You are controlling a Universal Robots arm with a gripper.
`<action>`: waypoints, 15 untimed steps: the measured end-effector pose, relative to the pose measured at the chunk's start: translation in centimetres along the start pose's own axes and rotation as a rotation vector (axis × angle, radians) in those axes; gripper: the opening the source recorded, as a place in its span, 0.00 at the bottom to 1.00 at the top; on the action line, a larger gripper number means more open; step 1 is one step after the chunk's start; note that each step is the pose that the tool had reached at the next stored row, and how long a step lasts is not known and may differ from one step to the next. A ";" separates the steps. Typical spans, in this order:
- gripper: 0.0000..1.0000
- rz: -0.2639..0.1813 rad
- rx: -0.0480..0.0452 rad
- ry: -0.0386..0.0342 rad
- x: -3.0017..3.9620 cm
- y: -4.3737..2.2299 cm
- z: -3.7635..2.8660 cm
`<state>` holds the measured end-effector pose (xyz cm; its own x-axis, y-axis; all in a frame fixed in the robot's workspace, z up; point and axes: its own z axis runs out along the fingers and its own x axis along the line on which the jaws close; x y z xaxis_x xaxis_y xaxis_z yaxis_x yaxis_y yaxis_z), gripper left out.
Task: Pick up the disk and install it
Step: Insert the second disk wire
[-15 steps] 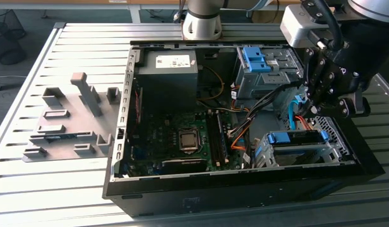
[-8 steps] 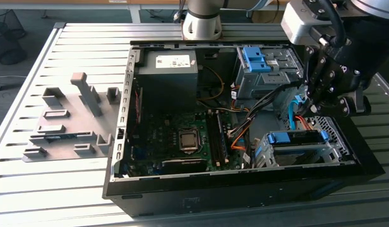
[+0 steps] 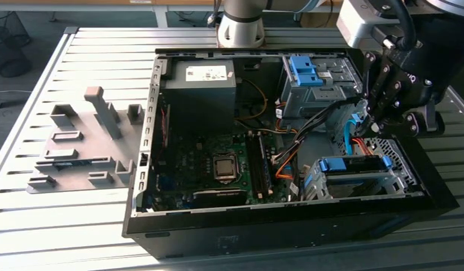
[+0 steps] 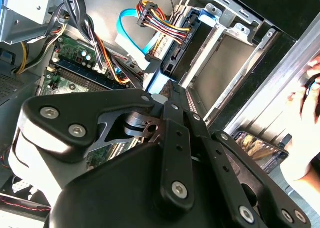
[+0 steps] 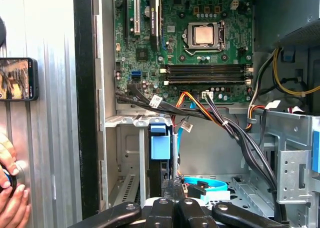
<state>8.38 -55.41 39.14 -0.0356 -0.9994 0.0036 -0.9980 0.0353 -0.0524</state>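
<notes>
The disk (image 3: 353, 164) stands on edge in the grey drive bay (image 3: 398, 180) at the case's front corner, on the exterior view's right, its bright blue carrier frame facing up. In the first wrist view the disk (image 5: 161, 143) shows as a narrow dark slab with a blue tab, inside the bay (image 5: 125, 153). My black gripper (image 3: 379, 129) hangs just above the bay's outer end with its fingers together. The shut fingertips meet in the second wrist view (image 4: 170, 95) and point at the disk's end in the first wrist view (image 5: 173, 202). I cannot tell whether they touch it.
The open computer case (image 3: 217, 237) lies on a slatted metal table. A light-blue cable (image 3: 345, 135) and bundled wires (image 5: 220, 118) run beside the bay. A blue bracket (image 3: 303, 70) tops the rear bay. A person's hand (image 5: 10, 198) and a phone (image 5: 17, 78) are beside the case.
</notes>
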 end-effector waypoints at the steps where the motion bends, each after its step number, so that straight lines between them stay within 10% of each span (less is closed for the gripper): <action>1: 0.11 0.000 0.0000 0.0000 0.00 0.00 0.00; 11: 0.11 0.000 -0.0021 0.0008 -0.10 -0.01 -0.06; 15: 0.17 0.000 -0.0127 0.0040 -1.39 -0.03 -0.06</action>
<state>8.46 -54.02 39.20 -0.0356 -0.9993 0.0075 -0.9986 0.0353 -0.0397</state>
